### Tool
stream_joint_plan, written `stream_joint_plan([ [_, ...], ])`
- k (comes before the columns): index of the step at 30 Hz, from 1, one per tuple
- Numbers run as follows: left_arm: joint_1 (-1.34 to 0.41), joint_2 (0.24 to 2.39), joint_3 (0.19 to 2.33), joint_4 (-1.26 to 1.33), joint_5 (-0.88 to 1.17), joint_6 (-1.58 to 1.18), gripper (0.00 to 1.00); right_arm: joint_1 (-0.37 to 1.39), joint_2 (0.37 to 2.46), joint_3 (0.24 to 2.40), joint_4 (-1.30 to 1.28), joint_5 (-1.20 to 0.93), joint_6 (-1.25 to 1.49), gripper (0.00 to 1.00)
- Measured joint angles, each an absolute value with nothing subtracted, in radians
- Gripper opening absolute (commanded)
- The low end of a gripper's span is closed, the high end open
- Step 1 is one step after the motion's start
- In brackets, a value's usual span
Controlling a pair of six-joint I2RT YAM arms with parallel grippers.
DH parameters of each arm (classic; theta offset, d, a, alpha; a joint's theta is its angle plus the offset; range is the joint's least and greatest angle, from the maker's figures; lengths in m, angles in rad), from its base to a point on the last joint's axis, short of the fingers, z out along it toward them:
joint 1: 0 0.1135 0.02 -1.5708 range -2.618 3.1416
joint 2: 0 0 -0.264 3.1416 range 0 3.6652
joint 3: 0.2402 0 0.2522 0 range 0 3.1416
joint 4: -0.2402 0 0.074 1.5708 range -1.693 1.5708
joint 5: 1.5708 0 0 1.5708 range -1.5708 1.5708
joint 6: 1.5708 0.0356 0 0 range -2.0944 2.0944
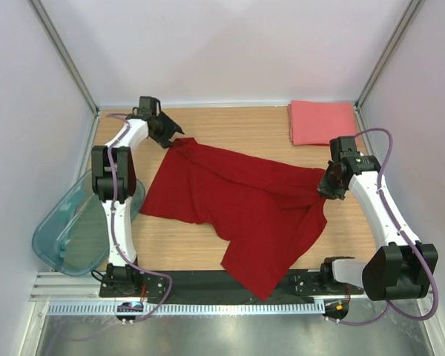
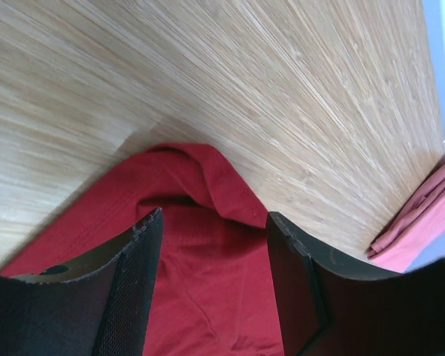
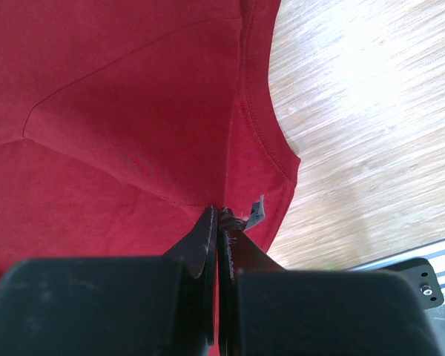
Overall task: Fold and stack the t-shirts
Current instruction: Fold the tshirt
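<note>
- One translucent teal bin (image 1: 65,231) sits at the table's (image 1: 245,124) left edge, beside the left arm and apart from both shirts.
- The left gripper (image 2: 213,222) hovers over the far-left corner of the dark red shirt (image 1: 245,208). Its jaws are apart, with the rumpled corner showing between them and nothing pinched.
- The dark red shirt lies unfolded mid-table, creased and partly doubled over. Its long axis runs on a diagonal from the far-left corner toward the near right, and a lobe droops over the near edge. Which end is the collar I cannot tell.
- The right gripper (image 3: 221,219) has its jaws together, clamped on a curved stitched edge of the dark red shirt beside a small tag.
- The salmon-pink shirt (image 1: 322,122) rests in the far-right corner, folded to a rectangle, well apart from the red one.
- Judgement: this is the spreading step before the first fold. The next move calls for the left jaws to drop and close on that corner, so both arms can pull the cloth flat.
</note>
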State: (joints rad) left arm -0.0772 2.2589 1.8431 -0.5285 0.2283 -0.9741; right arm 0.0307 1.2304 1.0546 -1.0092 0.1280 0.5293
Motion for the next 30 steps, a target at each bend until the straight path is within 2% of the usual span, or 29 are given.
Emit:
stream_joint_plan([
  [22, -0.077, 2.342, 1.842, -0.360, 0.241, -0.988, 0.53, 0.031, 1.222, 1.055, -1.010, 0.115, 0.513, 0.01],
  [30, -0.081, 2.278, 1.715, -0.284, 0.245, -0.983, 0.54, 0.031, 1.222, 1.055, -1.008, 0.103, 0.510, 0.01],
])
